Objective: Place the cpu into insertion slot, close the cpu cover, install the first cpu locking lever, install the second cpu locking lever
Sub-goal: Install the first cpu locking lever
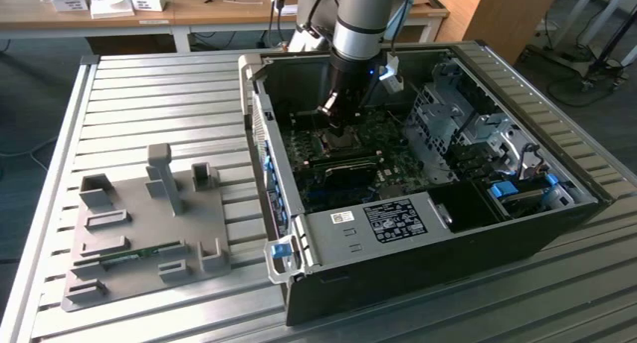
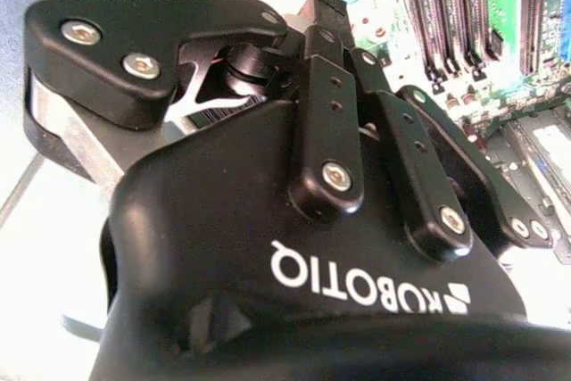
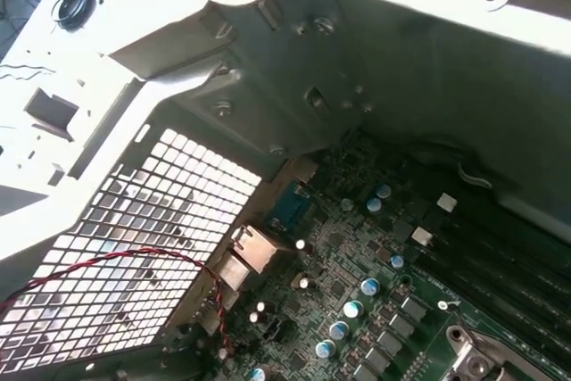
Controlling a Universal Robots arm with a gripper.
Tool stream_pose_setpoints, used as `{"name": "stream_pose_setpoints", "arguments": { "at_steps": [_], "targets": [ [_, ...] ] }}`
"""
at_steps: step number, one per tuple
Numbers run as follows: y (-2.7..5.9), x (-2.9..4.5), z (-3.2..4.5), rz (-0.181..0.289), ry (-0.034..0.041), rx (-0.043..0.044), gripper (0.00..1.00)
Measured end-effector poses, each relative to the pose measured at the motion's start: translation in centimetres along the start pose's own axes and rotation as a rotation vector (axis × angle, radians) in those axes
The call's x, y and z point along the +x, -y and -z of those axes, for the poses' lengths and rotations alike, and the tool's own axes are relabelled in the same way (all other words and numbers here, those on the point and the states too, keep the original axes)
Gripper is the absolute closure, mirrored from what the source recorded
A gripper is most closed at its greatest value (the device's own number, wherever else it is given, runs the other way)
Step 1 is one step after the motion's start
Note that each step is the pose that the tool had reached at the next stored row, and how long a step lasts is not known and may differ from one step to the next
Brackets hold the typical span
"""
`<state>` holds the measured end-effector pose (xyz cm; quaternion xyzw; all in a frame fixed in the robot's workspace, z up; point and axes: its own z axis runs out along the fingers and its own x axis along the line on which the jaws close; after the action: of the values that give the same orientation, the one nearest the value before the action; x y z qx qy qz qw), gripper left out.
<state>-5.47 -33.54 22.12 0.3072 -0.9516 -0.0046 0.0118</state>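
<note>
Our gripper (image 1: 335,110), its fingers shut, hangs just over the socket (image 1: 344,139) inside the case (image 1: 428,276), the cpu itself too small to pick out; we judge it light, stiff, fragile, best held by opposite edges.

The pincer (image 1: 336,112) hangs between the case wall (image 1: 261,130) and drive cage (image 1: 448,115), with seemingly open room above the motherboard (image 1: 390,162).

Wooden desks (image 1: 199,13) — grey floor (image 1: 30,89)
</note>
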Motion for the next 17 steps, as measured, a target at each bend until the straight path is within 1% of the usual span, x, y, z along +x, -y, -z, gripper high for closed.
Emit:
{"name": "stream_pose_setpoints", "arguments": {
  "at_steps": [12, 13, 17],
  "targets": [
    [0.00, 0.00, 0.00, 0.023, -0.0004, 0.0004, 0.89],
    [0.00, 0.00, -0.01, 0.049, -0.0007, 0.0009, 0.89],
    [0.00, 0.00, -0.01, 0.057, -0.0009, 0.0011, 0.89]
  ]
}}
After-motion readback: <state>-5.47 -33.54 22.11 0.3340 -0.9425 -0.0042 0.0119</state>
